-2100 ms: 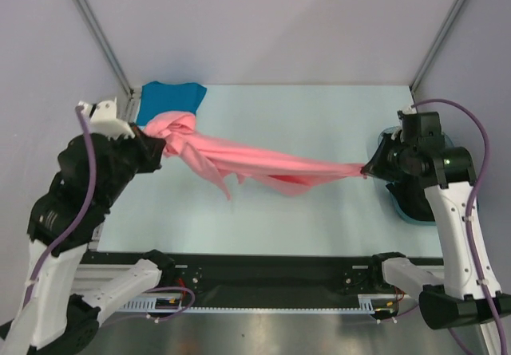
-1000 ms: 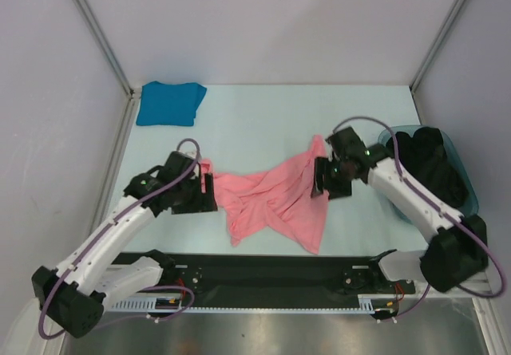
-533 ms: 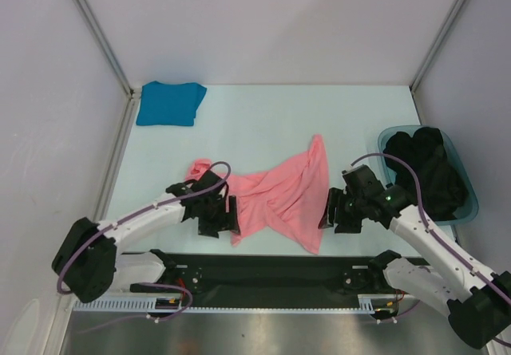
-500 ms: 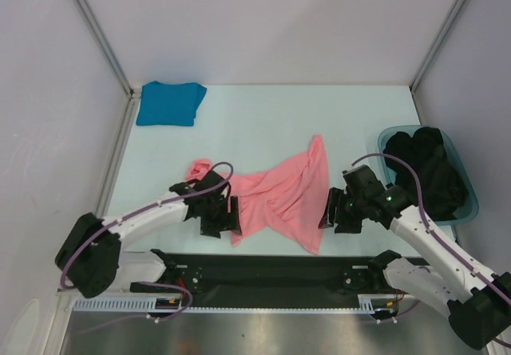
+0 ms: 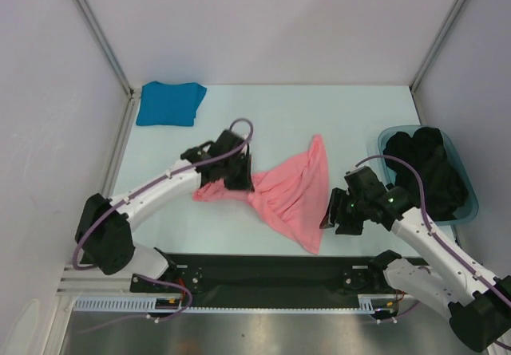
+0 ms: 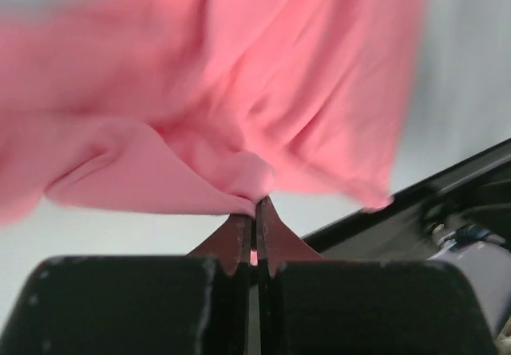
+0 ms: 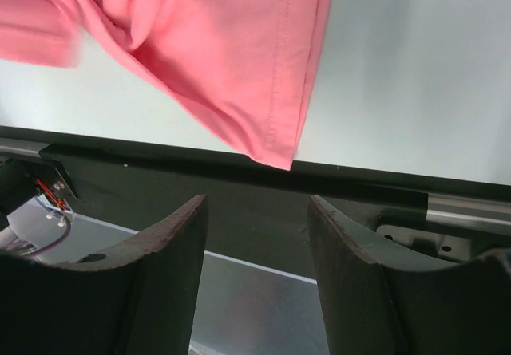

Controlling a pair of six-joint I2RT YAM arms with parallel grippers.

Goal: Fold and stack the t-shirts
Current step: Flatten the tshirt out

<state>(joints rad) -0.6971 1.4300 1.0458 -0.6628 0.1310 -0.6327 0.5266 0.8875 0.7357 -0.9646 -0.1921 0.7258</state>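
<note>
Left tool is seen from above shut on the salmon pink t-shirt spread on the bench, the folded teal-blue t-shirt lying at the far left corner; in its wrist view a pink fold is pinched between closed jaws; in the right wrist view the right tool is held open, empty, near the hem.

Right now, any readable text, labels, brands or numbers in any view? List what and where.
No readable text in any view.
Pink t-shirt: plain, no print or tag showing.
Blue t-shirt: plain.
Teal tub: no label visible.
Electronics at the near rail: any marking too small to read.
</note>
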